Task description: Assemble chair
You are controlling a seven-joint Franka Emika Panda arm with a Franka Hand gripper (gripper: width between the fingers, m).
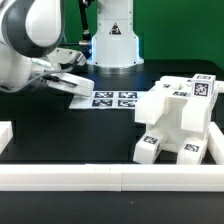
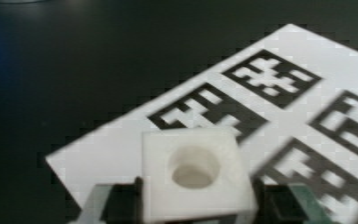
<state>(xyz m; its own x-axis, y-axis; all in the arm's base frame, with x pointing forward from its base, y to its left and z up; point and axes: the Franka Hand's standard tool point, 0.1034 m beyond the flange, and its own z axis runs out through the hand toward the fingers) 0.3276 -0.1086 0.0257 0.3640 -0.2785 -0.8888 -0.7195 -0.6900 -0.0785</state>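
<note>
White plastic chair block (image 2: 195,170), holed on its upper face, sits clamped between the narrowed jaws of the gripper (image 2: 172,200).
It sits over the marker board (image 2: 247,110) just beneath the gripper; the part-built chair (image 1: 178,120) stands well apart. A shallow, edge-only pinch could let the block twist or slip when lifted.

Chair assembly (image 1: 178,120) blocks ext view's right; dark table (image 1: 60,135) open btwn.
</note>
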